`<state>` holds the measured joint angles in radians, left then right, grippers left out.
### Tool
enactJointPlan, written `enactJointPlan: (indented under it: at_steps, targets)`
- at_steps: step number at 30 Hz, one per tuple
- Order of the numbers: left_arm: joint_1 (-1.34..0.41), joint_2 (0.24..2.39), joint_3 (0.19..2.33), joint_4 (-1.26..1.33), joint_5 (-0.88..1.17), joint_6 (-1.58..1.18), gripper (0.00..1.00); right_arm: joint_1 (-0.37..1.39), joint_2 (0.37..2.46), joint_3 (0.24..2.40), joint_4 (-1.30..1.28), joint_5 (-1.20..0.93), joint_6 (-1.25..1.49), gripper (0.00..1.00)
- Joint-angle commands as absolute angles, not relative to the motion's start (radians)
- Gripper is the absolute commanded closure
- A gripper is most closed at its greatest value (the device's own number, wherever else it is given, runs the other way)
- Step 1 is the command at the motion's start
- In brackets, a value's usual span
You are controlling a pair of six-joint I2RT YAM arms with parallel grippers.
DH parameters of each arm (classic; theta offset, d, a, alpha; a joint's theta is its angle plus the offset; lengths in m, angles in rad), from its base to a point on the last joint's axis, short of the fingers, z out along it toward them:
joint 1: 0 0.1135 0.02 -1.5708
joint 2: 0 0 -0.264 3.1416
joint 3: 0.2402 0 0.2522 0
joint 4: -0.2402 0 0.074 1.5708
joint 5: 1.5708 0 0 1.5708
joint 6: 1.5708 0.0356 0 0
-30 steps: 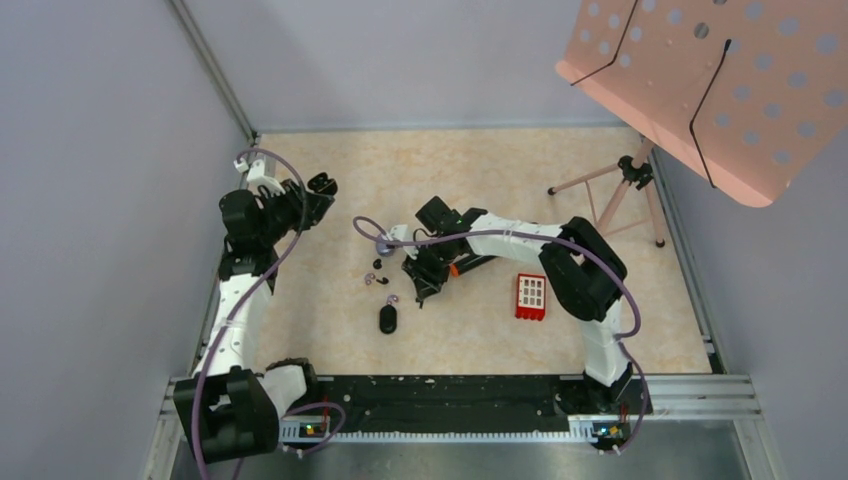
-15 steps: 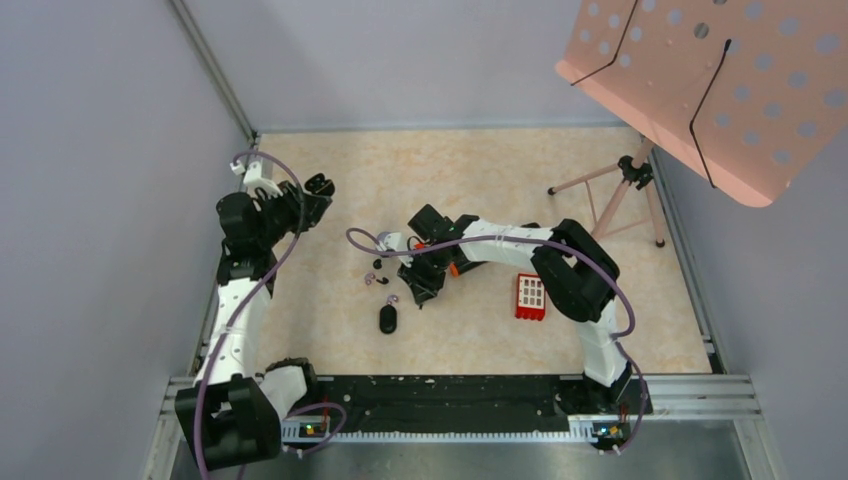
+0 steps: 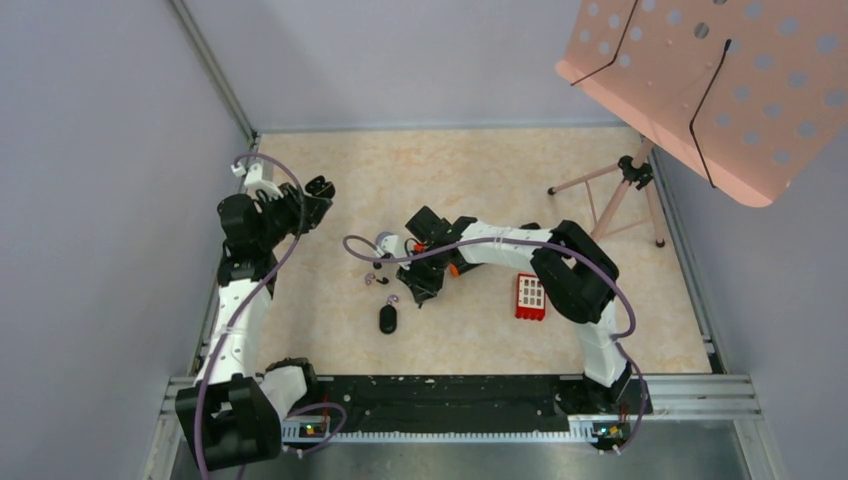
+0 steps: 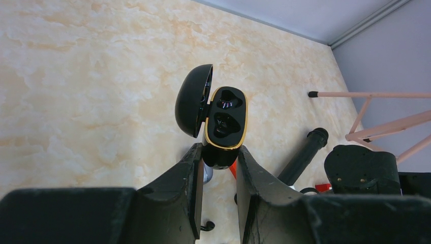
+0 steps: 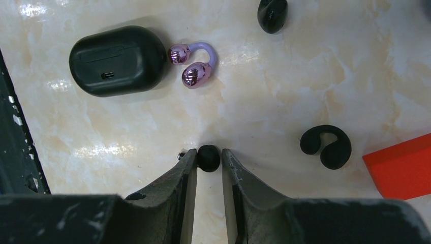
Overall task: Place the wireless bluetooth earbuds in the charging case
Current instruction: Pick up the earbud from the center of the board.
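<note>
My left gripper (image 4: 219, 152) is shut on the base of an open black charging case (image 4: 226, 117) with a gold rim. Its lid is swung left and both wells are empty. It is held in the air at the left (image 3: 318, 190). My right gripper (image 5: 208, 155) is down on the table (image 3: 418, 292), its fingertips part open around a small round black earbud (image 5: 208, 158). A purple clip earbud (image 5: 193, 63), a black clip earbud (image 5: 326, 146) and another black bud (image 5: 272, 14) lie loose on the table.
A second, closed black case (image 5: 118, 61) lies next to the purple bud (image 3: 388, 319). A red block (image 3: 530, 296) sits inside the bend of the right arm. A red-orange edge (image 5: 401, 165) is near my right fingers. A pink music stand (image 3: 720, 80) on a tripod (image 3: 630, 175) stands at the back right.
My right gripper has shifted a little left and forward toward the loose buds. The left arm with the open case has barely moved.
</note>
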<state>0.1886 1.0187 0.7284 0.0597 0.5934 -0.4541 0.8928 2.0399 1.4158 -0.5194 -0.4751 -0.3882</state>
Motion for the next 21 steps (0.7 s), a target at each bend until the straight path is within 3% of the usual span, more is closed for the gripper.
enactJointPlan:
  at_steps: [1,21]
  targets:
    - [0.195,1.027,0.745,0.111,0.602,-0.453,1.00,0.920,2.055,1.411,-0.529,-0.406,-0.438,0.76]
    - [0.195,1.048,0.743,0.099,0.669,-0.434,1.00,0.921,2.020,1.388,-0.549,-0.346,-0.431,0.76]
